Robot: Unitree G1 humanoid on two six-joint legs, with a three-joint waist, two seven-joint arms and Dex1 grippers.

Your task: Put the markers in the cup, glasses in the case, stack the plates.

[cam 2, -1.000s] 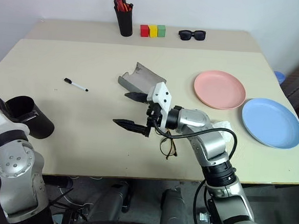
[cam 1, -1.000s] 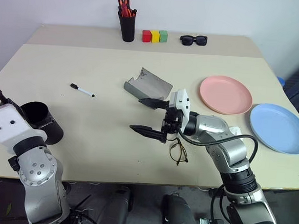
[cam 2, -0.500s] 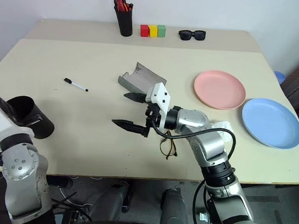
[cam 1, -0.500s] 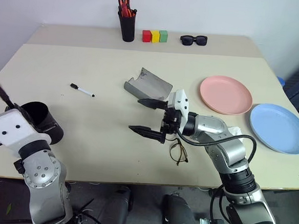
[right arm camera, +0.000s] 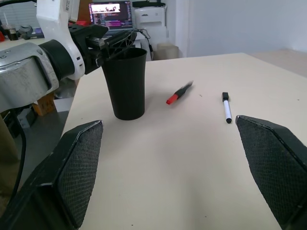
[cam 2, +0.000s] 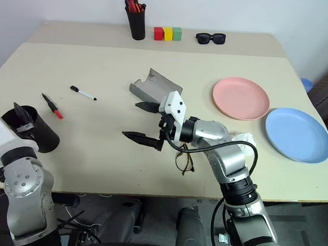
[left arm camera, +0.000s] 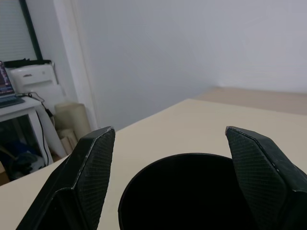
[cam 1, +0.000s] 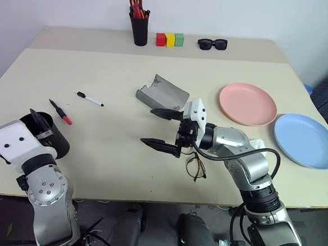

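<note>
Black red-tipped marker (cam 1: 60, 112) flat on table (cam 1: 117, 153) beside black cup (cam 1: 46, 131). White marker (cam 1: 90, 99) near. Left gripper (left arm camera: 172, 177) released over cup; right gripper (cam 1: 162, 128) wide, empty.

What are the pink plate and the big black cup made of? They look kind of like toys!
The pink plate looks like plastic: smooth, matte, one even salmon colour with a thin raised rim. The black cup also seems plastic, with thin plain walls and a dull sheen. Neither shows glaze or metal shine, though looks alone can't settle it.
</note>
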